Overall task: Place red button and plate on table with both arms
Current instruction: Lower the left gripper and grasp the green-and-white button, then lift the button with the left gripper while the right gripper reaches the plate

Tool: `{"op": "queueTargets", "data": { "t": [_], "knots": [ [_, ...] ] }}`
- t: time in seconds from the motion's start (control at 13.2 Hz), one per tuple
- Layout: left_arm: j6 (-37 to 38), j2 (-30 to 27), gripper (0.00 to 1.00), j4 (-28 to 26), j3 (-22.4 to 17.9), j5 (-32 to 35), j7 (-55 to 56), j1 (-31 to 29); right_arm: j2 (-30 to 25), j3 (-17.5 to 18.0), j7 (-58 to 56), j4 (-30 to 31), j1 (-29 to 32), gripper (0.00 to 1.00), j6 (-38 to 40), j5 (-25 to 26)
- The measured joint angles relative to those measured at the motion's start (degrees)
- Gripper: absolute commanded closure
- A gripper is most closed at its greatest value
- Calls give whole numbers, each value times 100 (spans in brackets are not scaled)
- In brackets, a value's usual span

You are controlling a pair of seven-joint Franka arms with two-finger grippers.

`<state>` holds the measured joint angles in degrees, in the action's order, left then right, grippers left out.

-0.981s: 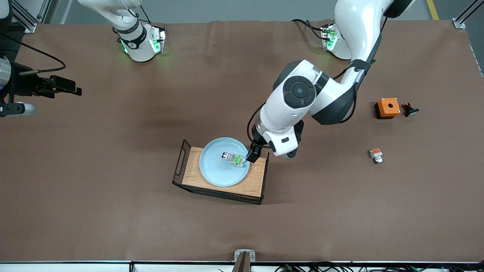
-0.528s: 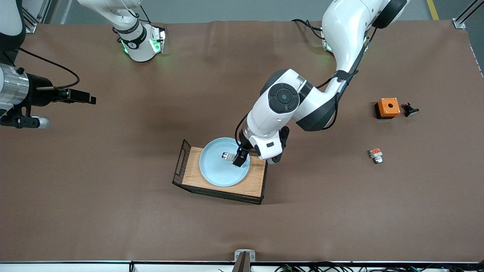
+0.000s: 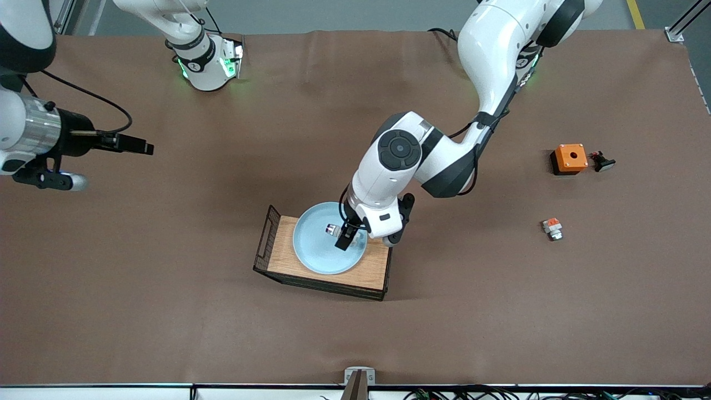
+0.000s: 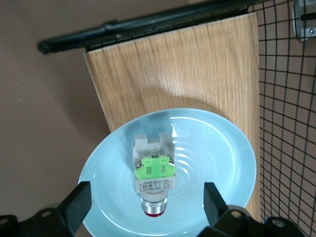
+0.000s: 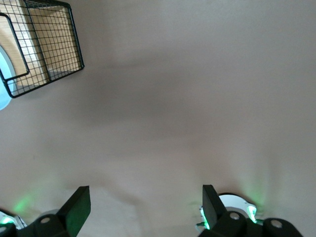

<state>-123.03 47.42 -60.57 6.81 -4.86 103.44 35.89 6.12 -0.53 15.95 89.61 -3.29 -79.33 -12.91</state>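
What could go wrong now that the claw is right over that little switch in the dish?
The left claw is open around the red button, which lies loose in the plate. If one finger touches first, the button might slide or roll away. Pressing down could also tip the plate on the wooden tray. The right claw waits over the table, so nothing steadies it.

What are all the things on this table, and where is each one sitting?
Table: one, brown cloth, under everything.
Wooden tray: one, wood with black wire ends, on the table.
Plate: one, pale blue, on the tray.
Red button: one, white-grey with green block and red cap, lying in the plate.
Orange box: one, with a hole, toward the left arm's end.
Small black piece: one, beside the orange box.
Orange-block switch: one, nearer the front camera than the box.
Left end effector: black, open, straddling the button.
Right end effector: black, open, over bare cloth, waiting.
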Motion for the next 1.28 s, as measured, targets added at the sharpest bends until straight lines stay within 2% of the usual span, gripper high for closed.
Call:
{"op": "queueTargets", "data": {
  "t": [0.45,0.98,1.28],
  "knots": [
    [-305,141,0,13,-113,0,-105,73,0,6,906,-4,-320,0,-247,0],
    [-397,172,0,23,-134,0,-114,93,30,-39,978,43,-331,0,-454,8],
    [-501,229,6,23,-144,0,-115,94,44,-72,977,244,-320,0,-702,61]
  ]
}}
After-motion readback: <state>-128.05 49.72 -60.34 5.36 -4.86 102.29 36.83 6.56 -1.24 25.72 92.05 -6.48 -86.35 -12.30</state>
